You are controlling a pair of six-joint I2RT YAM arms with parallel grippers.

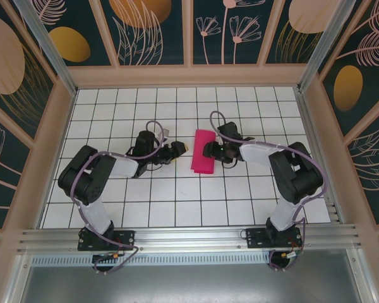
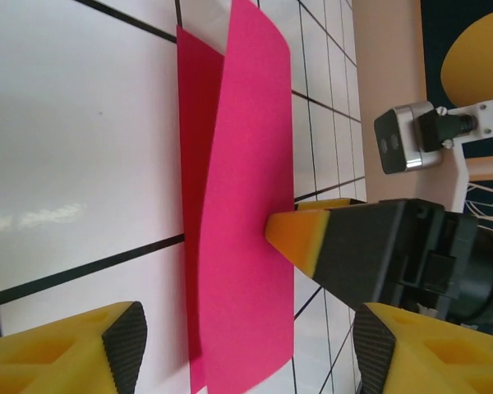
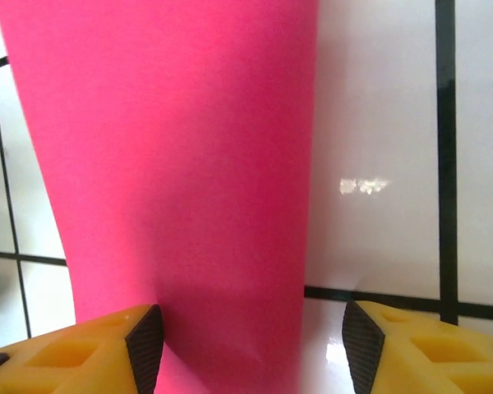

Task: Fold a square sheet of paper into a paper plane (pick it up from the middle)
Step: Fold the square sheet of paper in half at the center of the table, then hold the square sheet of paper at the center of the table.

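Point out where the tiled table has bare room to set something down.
Free: the far rows of the white tiled table beyond both arms, and the near rows between the two arm bases. Crowded: the middle, where the folded magenta-pink paper sheet lies with the left fingers and right fingers close on either side.

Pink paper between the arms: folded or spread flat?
Folded. The pink paper shows two layers, the upper flap bowing above the lower one, not pressed flat.
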